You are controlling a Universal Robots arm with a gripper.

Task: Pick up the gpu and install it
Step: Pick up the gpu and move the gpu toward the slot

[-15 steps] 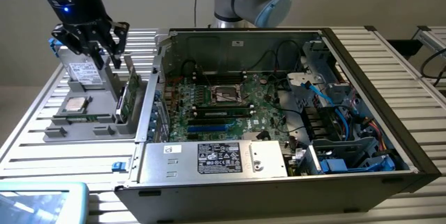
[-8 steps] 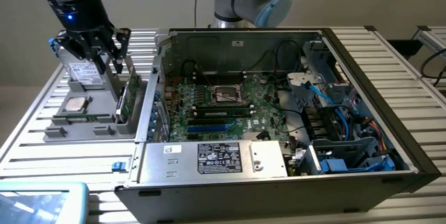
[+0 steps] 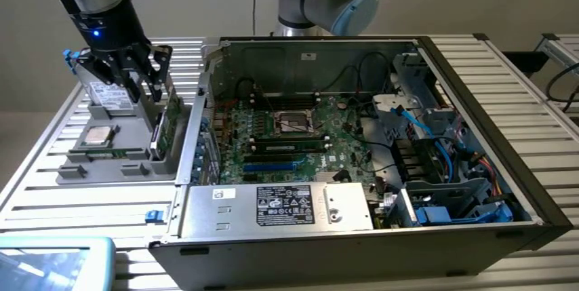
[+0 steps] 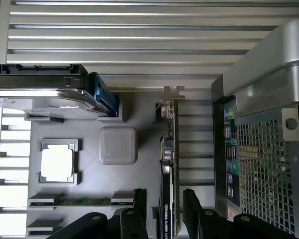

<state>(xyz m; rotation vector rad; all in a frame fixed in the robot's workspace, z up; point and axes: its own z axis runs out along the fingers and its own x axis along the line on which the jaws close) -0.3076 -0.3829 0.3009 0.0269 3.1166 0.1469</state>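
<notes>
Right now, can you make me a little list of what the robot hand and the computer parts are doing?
hand: gripper open, one finger each side of the gpu, not closed on it
card: gpu standing on edge in the gray tray
also in tray: processor chip, hard drive
box: computer case open beside the tray, motherboard showing
installed: not yet

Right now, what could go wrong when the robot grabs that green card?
The gpu stands on its thin edge, lined up between the fingers of the open end effector. An off-centre close might tip it in the tray. The computer case sits close beside it, so a finger could bump the wall.
</notes>
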